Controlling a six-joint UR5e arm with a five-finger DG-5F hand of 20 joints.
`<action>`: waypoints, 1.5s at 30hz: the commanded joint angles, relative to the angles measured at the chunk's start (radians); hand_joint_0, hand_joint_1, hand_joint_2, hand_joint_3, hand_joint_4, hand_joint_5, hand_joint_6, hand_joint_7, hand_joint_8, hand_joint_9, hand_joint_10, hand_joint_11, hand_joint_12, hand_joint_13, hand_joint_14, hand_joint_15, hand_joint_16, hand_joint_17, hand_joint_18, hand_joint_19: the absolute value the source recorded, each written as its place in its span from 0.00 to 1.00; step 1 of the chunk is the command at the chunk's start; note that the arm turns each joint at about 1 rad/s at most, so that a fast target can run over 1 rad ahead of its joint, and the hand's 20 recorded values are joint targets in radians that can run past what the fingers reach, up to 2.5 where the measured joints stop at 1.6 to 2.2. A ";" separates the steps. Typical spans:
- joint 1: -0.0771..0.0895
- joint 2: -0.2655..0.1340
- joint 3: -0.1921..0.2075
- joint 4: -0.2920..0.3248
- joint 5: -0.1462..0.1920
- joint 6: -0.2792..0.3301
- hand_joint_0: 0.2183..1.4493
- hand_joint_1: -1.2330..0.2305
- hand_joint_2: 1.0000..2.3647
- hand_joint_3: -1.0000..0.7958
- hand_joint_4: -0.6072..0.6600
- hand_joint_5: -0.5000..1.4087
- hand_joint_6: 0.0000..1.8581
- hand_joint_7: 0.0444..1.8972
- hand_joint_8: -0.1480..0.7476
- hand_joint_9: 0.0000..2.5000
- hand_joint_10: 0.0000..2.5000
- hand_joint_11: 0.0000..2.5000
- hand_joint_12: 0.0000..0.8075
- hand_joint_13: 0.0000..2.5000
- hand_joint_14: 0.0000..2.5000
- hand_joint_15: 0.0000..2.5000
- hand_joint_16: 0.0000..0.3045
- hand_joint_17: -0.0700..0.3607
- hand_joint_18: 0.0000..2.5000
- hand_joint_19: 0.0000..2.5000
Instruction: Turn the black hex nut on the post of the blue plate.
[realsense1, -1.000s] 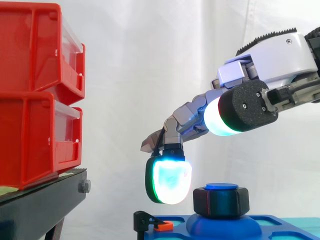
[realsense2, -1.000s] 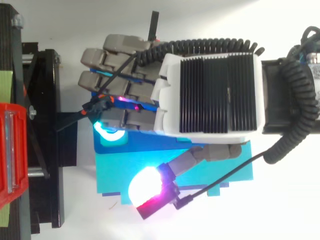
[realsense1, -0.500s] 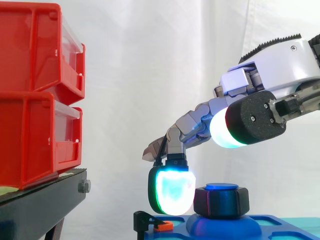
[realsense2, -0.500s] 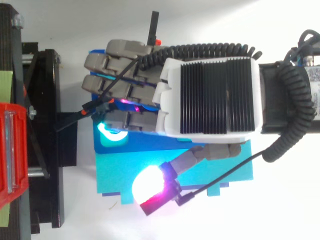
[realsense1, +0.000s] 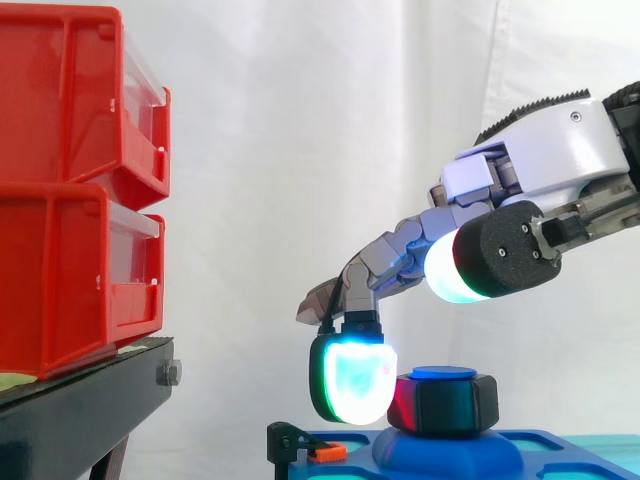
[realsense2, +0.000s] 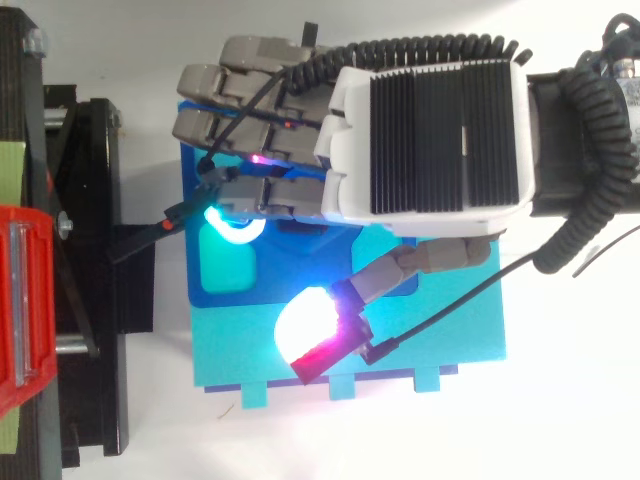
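The black hex nut (realsense1: 445, 403) sits on the blue post (realsense1: 443, 373) of the blue plate (realsense1: 530, 452), low and right of centre in the side view. My hand (realsense1: 556, 140) reaches in from the right, above the nut, with its fingers stretched down to the left. One cyan-green glowing fingertip (realsense1: 354, 380) rests against the nut's left face. The thumb pad (realsense1: 472, 265) hangs above and right of the nut, clear of it. From above, the hand (realsense2: 430, 130) covers the nut, and the thumb pad (realsense2: 306, 325) glows over the plate (realsense2: 225, 285).
Two stacked red bins (realsense1: 70, 190) stand on a black stand (realsense1: 80, 415) at the left. A small black clip with an orange piece (realsense1: 305, 447) sits at the plate's left edge. The plate lies on a turquoise base (realsense2: 455, 345).
The hand shifted toward the nut and a little lower. The glowing fingertip went from clear of the nut's left side to touching it. From above, the hand moved up the picture.
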 joint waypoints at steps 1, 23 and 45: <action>-0.013 0.000 0.000 0.000 -0.013 -0.002 0.20 0.74 0.00 0.28 0.65 0.15 0.27 0.48 0.44 0.03 0.00 0.00 0.46 0.00 0.00 0.01 0.19 0.47 0.00 0.01; -0.062 0.002 0.022 -0.038 -0.065 -0.017 0.20 0.73 0.00 0.28 0.64 0.15 0.27 0.48 0.44 0.03 0.00 0.00 0.47 0.00 0.00 0.00 0.19 0.47 0.00 0.01; -0.015 0.000 0.066 -0.043 -0.026 -0.018 0.18 0.65 0.00 0.28 0.65 0.15 0.27 0.47 0.45 0.03 0.00 0.00 0.47 0.00 0.00 0.00 0.20 0.48 0.00 0.01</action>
